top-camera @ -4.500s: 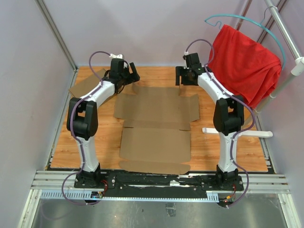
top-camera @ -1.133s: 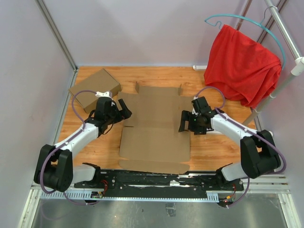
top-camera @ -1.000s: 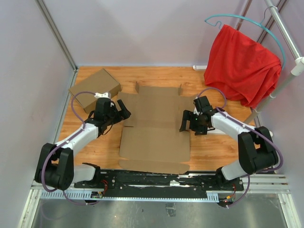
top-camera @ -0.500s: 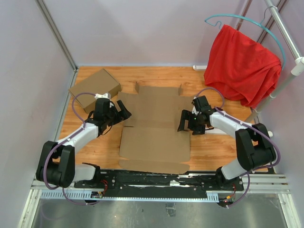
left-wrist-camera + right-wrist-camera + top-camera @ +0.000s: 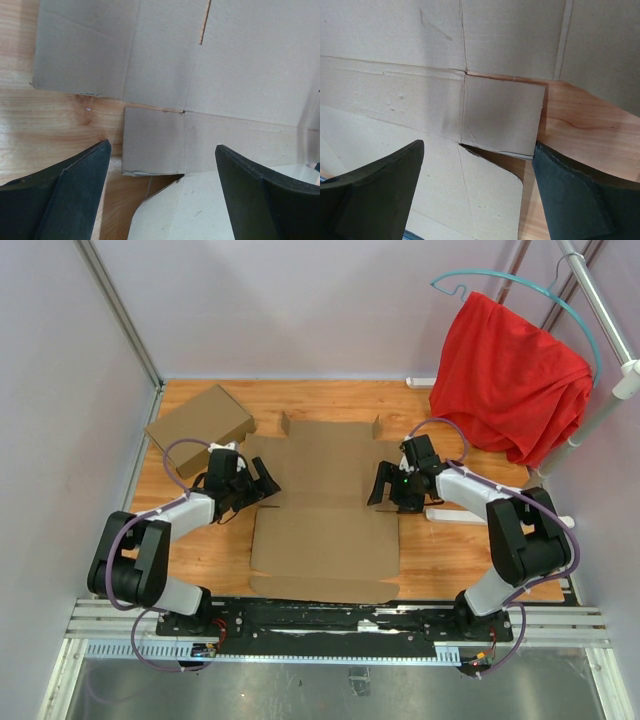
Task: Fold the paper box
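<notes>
The paper box (image 5: 326, 490) is a brown die-cut sheet lying flat on the wooden table, with two small tabs raised at its far edge. My left gripper (image 5: 262, 478) is open and low at the sheet's left side, over a small square flap (image 5: 152, 140). My right gripper (image 5: 385, 488) is open and low at the sheet's right side, over the matching small flap (image 5: 502, 120). Neither holds anything. The near panel (image 5: 220, 205) of the sheet shows pale in the left wrist view.
A folded brown box (image 5: 200, 426) lies at the back left. A red cloth (image 5: 510, 370) hangs on a rack at the right, under a teal hanger (image 5: 520, 285). A white bar (image 5: 470, 515) lies on the table under the right arm.
Both grippers came from the sheet's far corners down to its left and right side flaps, then edged a little closer to it. The sheet has stayed flat.
</notes>
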You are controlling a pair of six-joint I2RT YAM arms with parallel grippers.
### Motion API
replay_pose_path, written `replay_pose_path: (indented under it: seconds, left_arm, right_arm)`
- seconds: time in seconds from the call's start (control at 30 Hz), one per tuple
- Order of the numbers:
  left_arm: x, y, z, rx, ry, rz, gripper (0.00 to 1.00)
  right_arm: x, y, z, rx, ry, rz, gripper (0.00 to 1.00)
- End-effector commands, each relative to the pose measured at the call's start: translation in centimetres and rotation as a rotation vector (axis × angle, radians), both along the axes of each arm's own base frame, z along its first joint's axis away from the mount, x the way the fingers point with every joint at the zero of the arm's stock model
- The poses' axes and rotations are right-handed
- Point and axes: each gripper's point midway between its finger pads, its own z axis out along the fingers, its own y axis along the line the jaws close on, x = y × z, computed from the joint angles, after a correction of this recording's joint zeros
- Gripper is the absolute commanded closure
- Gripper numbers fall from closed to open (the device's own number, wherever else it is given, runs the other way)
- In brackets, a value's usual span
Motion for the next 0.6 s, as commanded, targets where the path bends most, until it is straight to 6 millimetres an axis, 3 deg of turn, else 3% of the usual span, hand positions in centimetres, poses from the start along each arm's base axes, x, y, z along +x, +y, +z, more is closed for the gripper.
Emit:
replay_pose_path:
  seconds: [0.0,0.33,0.57]
  left_arm:
    - [1.0,-0.9,1.1,-0.045,-0.043,-0.023,0.09]
    - [0.4,-1.9,0.8,-0.091,-0.011,-0.065,0.11]
    - [1.1,-2.1,3.8,-0.116,-0.082,-0.063,0.12]
  right_arm:
    - [0.0,-0.8,-1.6,-0.029,0.036,-0.033,0.11]
    - [0.5,-0.4,-1.0,-0.007,-0.002,-0.03,0.12]
    - [0.7,-0.3,-0.4,0.005,-0.03,-0.029,0.13]
